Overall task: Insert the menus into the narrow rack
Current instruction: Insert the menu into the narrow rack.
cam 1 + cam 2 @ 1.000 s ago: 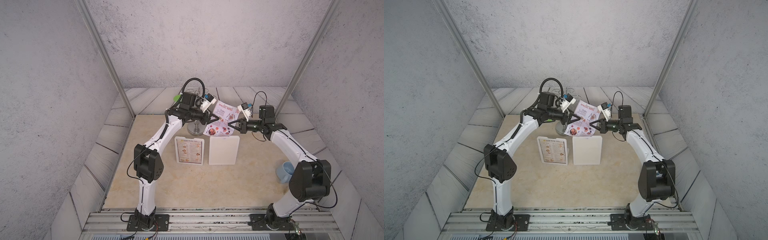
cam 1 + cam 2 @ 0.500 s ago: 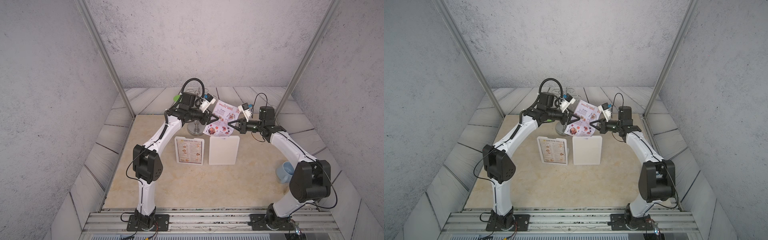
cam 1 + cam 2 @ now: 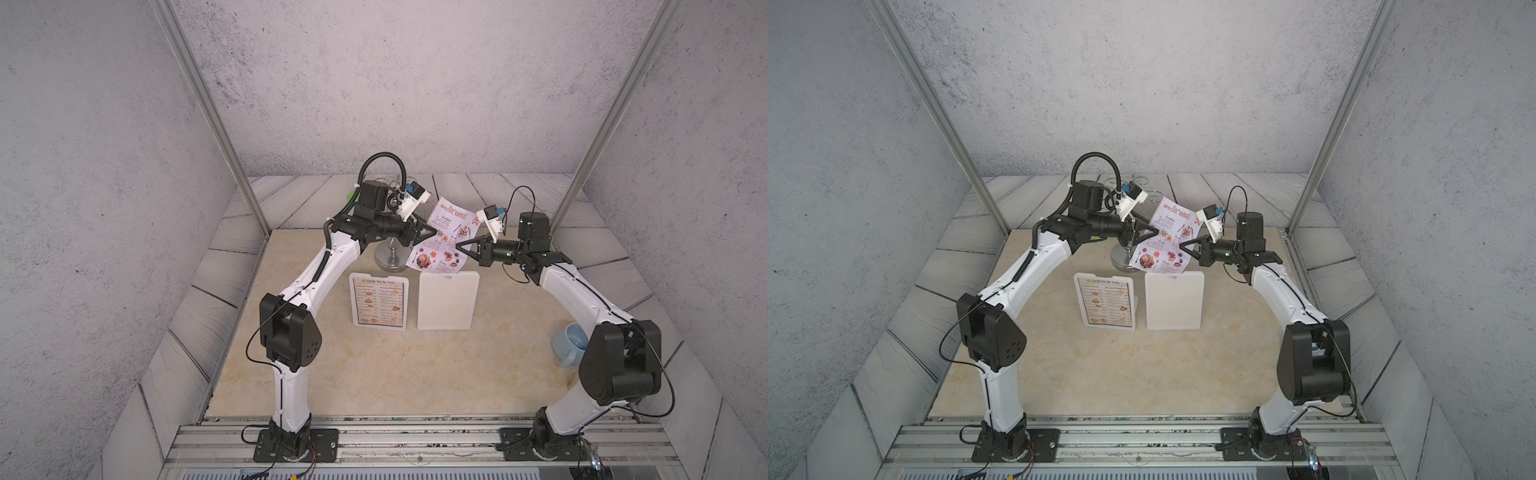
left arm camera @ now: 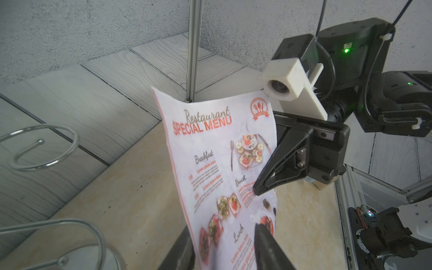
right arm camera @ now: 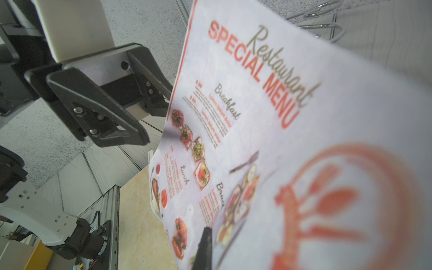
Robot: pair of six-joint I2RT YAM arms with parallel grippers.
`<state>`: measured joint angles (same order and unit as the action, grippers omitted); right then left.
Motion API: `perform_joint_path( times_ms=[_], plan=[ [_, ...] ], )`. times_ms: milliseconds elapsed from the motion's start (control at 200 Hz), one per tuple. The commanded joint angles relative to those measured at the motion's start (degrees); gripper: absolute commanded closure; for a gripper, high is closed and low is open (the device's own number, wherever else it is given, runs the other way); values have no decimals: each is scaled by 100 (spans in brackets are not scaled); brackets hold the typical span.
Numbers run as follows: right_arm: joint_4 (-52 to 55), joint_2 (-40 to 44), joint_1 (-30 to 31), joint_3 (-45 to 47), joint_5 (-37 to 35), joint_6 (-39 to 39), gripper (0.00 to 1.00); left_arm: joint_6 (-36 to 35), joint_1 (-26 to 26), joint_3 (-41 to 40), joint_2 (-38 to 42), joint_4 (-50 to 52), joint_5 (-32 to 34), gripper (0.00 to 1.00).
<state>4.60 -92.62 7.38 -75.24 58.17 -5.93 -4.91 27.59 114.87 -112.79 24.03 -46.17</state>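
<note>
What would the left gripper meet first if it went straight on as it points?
The lilac menu: its edge lies between the left gripper's open jaws. Beyond it, probably the right gripper, shut on the opposite edge; depth is unclear.

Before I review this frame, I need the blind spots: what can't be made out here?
Wire rack: both top views, loops mostly behind the left arm.
SPECIAL MENU: left wrist view, bottom edge cut off by the frame.
Blue mug: in a top view, partly behind the right arm.
DIM SUM INN menu: both top views, print too small.
</note>
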Motion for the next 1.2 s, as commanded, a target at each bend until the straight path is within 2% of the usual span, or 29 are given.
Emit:
perform_joint_path(
  times_ms=[0, 585, 1196],
  plan=[
    [-237, 289, -9, 89, -8, -13, 100, -26, -15, -86, 213, -127, 38, 56],
    [-313, 448, -13, 286, -68, 303, 100, -97, -9, -533, 521, -319, 236, 55],
    [922, 745, -140, 87, -460, 1128, 100, -127, -12, -630, 626, -355, 206, 54]
  ],
)
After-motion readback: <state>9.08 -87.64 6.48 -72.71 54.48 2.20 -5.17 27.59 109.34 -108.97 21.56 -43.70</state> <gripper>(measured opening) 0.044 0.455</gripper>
